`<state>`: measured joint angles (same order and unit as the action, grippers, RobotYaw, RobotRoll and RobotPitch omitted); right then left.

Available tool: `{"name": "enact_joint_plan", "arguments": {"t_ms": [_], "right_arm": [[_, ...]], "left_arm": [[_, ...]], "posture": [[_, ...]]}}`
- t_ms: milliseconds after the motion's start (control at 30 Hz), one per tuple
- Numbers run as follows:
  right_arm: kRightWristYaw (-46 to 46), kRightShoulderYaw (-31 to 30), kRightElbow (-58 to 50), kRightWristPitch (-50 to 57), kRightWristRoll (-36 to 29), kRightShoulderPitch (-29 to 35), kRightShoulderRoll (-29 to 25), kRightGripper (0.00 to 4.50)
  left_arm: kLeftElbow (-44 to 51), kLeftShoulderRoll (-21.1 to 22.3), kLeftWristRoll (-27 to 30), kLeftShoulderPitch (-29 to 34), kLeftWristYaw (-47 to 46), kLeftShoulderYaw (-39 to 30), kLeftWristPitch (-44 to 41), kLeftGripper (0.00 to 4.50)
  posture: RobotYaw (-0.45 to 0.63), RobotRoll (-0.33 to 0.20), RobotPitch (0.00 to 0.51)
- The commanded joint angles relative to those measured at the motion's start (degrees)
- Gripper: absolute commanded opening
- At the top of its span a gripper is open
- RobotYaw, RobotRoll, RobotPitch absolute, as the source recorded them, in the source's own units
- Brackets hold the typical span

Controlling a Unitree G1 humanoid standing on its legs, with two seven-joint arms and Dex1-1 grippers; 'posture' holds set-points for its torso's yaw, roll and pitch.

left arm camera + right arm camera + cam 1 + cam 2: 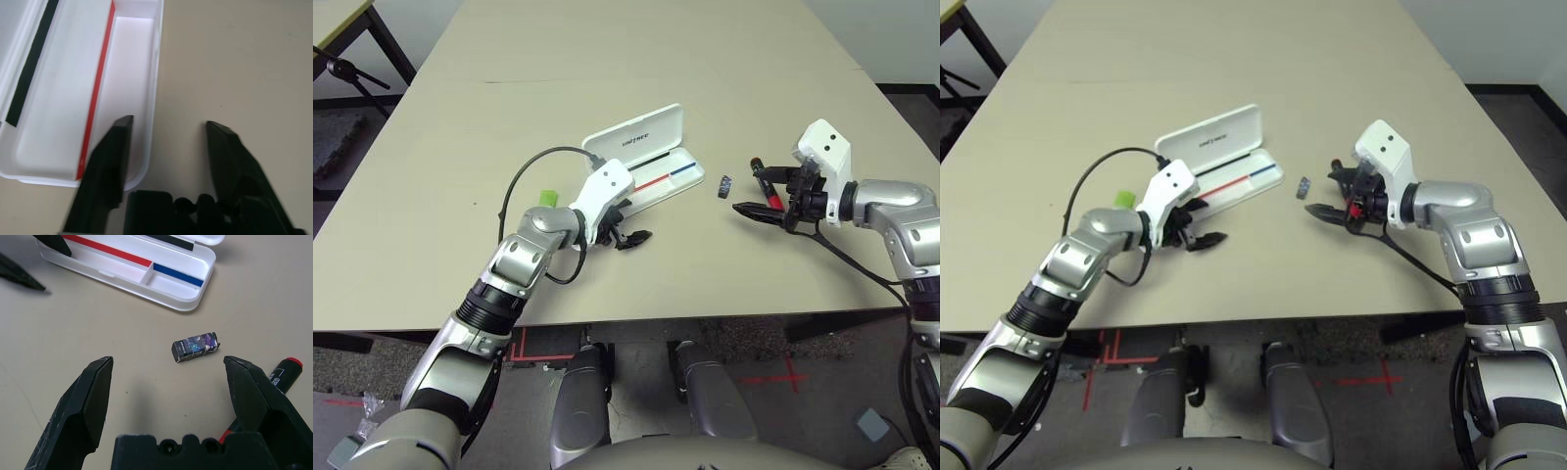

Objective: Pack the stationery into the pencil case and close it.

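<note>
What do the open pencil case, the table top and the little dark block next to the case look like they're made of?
Pencil case: seemingly hard white plastic, smooth with a slight sheen, thin moulded walls and rounded corners.
Table top: matte beige, probably laminate; even colour, no grain showing.
Small dark block: looks wrapped in a printed, slightly glossy sleeve; what lies beneath cannot be told.

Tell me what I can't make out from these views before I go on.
- Highlighter: head views show its green cap; the left forearm hides the barrel.
- Marker: the right gripper covers much of its barrel.
- Small dark block: printing too small to read.
- Pencil case: cut off by the left wrist view's edge, one black finger over it.
</note>
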<state>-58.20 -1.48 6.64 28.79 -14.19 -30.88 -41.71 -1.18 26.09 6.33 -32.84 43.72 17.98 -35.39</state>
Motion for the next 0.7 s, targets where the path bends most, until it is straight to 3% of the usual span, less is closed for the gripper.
{"name": "enact_joint_plan", "arguments": {"t_ms": [33, 167, 200, 400, 700], "right_arm": [[-2.5, -0.4, -3.4, 3.0, -2.5, 1.5, -0.8, 4.5], [-5.3, -0.1, -6.3, 6.3, -4.7, 2.9, -2.8, 4.5], [-5.7, -0.1, -6.7, 6.9, -5.0, 3.1, -3.2, 4.5], [-6.5, -0.2, -7.7, 7.7, -5.7, 3.9, -4.6, 4.5], [-6.4, -1.1, -7.1, 7.1, -5.4, 3.4, -4.1, 4.5]], "left_arm": [[-2.4, 0.6, -0.7, 0.6, 1.0, 0.3, -0.3, 1.65], [-3.6, 0.7, -0.9, 0.0, 1.3, -0.1, 0.4, 0.15], [-3.7, 0.7, -1.0, -0.1, 1.4, -0.1, 0.6, 0.04], [-1.8, 2.6, -1.4, -0.9, 3.9, 0.0, 2.2, 0.04], [9.0, 11.9, -0.3, 0.8, 15.5, 2.6, 5.2, 0.04]], "posture": [[-0.12, 0.0, 0.178], [-0.13, 0.0, 0.177], [-0.13, 0.0, 0.175], [-0.13, 0.0, 0.172], [-0.11, 0.0, 0.176]]}}
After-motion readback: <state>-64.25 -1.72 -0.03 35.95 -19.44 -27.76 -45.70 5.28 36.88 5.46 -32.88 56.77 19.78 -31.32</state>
